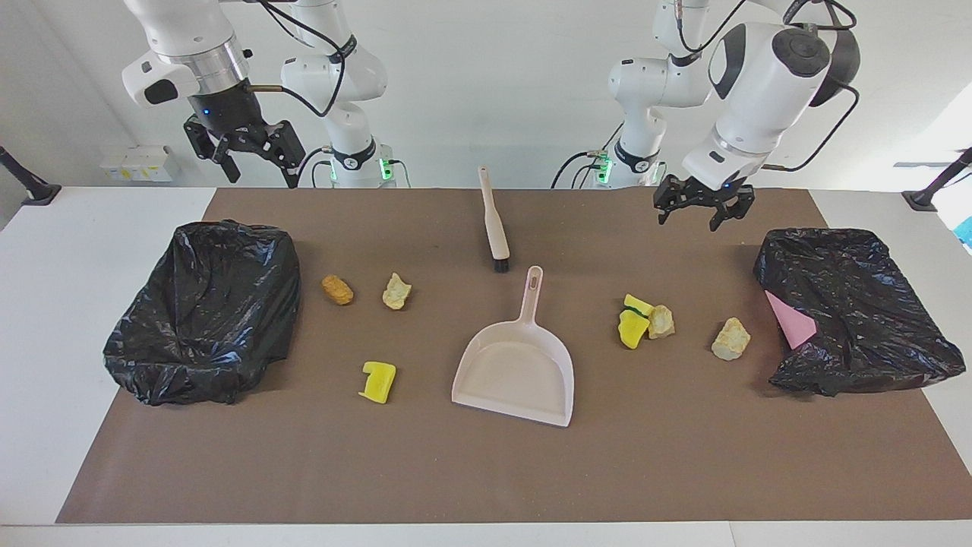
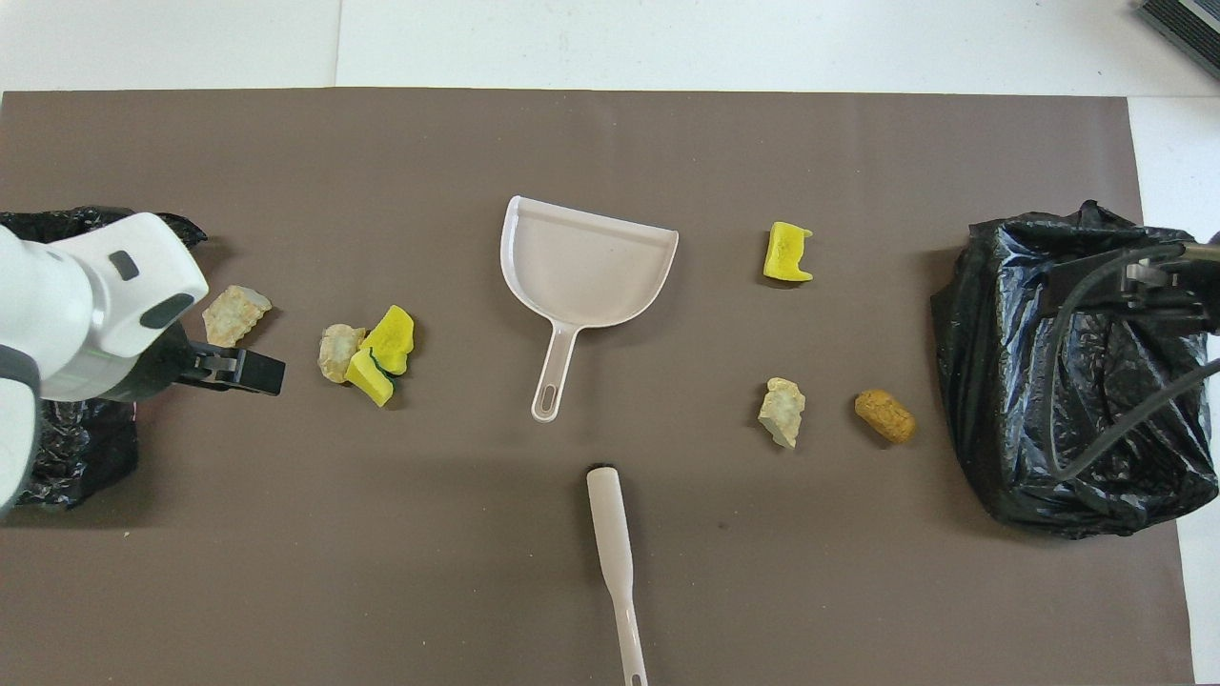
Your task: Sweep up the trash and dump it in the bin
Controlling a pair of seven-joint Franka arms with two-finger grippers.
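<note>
The trash lies on the brown mat in two groups. Toward the right arm's end are an orange-brown chunk [image 1: 337, 289] [image 2: 884, 416], a beige chunk [image 1: 396, 292] [image 2: 782, 412] and a yellow piece [image 1: 378, 381] [image 2: 787, 252]. Toward the left arm's end are two yellow pieces [image 1: 634, 320] [image 2: 383, 351] touching a beige chunk [image 1: 661, 321] [image 2: 337, 351], and another beige chunk [image 1: 730, 339] [image 2: 234, 314]. A pale dustpan [image 1: 516, 365] [image 2: 581, 262] and a brush [image 1: 495, 224] [image 2: 610, 553] lie mid-mat. My right gripper [image 1: 262, 176] hangs open and empty, raised above the bin at its end. My left gripper [image 1: 688, 220] [image 2: 238, 367] hangs open and empty over the mat near its trash group.
A bin lined with a black bag [image 1: 205, 311] [image 2: 1067, 372] stands at the right arm's end. A second black-bagged bin [image 1: 850, 311] [image 2: 57, 448] stands at the left arm's end with a pink sheet [image 1: 790, 319] in it. The left arm hides most of it in the overhead view.
</note>
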